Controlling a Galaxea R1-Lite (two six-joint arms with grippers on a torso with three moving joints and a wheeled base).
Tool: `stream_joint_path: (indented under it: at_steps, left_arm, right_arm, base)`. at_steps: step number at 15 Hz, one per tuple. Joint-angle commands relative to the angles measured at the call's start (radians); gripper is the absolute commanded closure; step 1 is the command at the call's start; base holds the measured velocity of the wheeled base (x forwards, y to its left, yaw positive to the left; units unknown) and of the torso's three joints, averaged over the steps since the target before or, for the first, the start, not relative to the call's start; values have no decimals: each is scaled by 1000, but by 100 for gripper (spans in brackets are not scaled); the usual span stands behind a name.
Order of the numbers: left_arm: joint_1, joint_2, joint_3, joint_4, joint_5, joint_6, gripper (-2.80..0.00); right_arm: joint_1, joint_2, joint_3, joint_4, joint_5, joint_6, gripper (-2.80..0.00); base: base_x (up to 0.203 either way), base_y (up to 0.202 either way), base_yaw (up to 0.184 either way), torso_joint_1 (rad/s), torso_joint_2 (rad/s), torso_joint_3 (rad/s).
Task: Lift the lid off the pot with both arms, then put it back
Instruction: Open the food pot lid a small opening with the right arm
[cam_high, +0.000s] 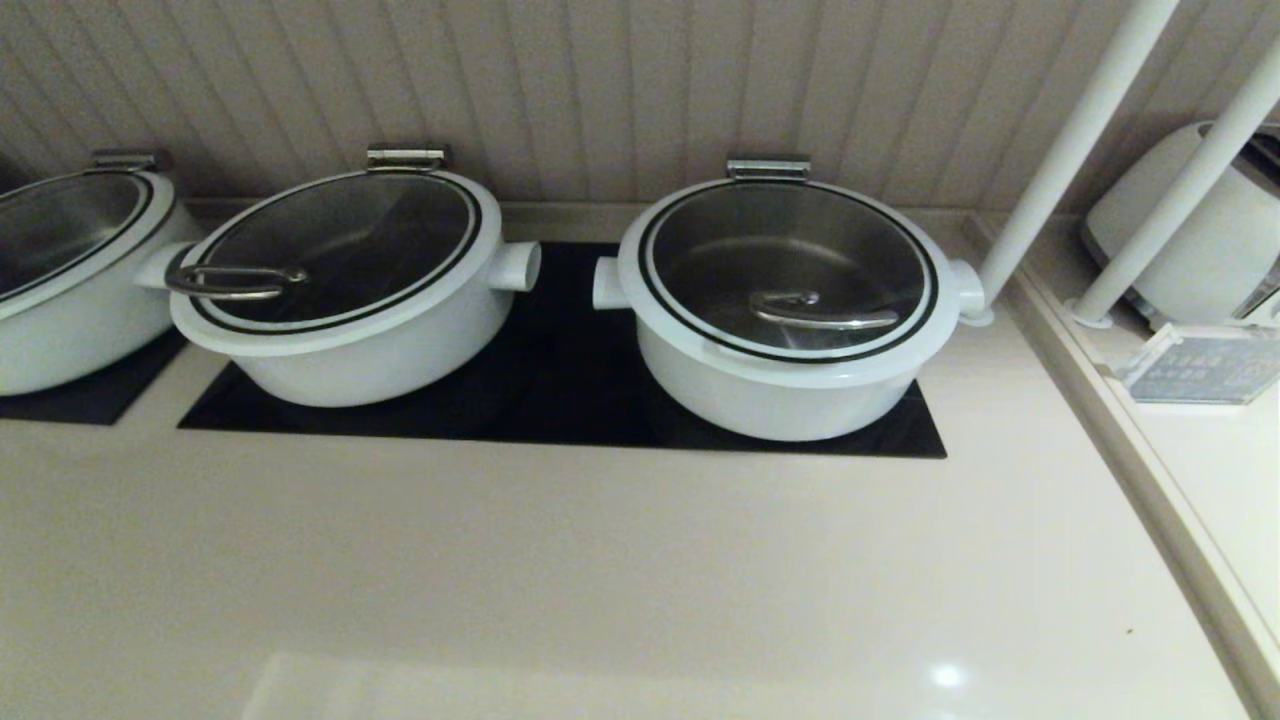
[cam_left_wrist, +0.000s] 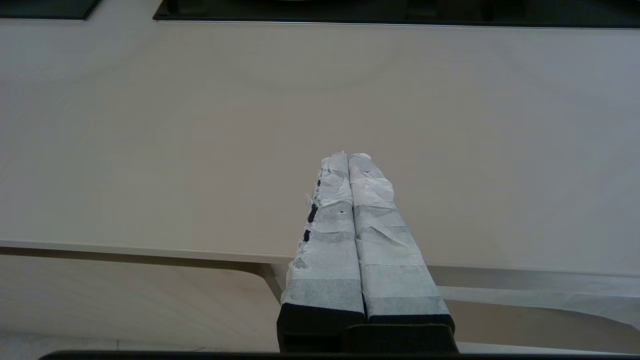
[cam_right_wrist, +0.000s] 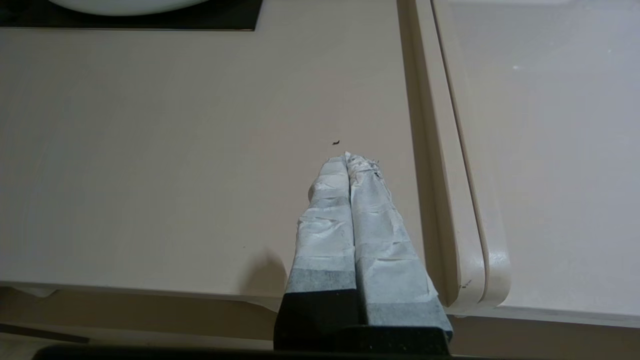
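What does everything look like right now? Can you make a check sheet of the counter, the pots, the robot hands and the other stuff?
Surface: beige counter with a black glass panel set into it; a tiny dark speck lies near the right gripper.
Job's things: the lid sits closed on the pot, its bar handle untouched.
Clutter: two more lidded pots to the left.
Grippers: left gripper and right gripper are both shut, empty, over the counter's front edge.
Cables: nothing seen.
Surroundings: ribbed wall, two white poles, white appliance, small sign.
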Motion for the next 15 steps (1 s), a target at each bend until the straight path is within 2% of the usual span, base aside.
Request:
stream_joint_path:
  at_steps: [1, 11, 15]
  left_arm:
    - [1, 1, 0, -1, 0, 0, 0]
    - [1, 1, 0, -1, 0, 0, 0]
    - [1, 1, 0, -1, 0, 0, 0]
  right_arm:
    - [1, 0, 0, 0, 1, 0, 0]
    - [1, 0, -14, -15, 12, -43, 0]
    - [1, 11, -192, 50, 40, -42, 0]
  base:
    - [0, 0, 0, 0, 0, 0]
    - [0, 0, 0, 0, 0, 0]
    - [0, 0, 0, 0, 0, 0]
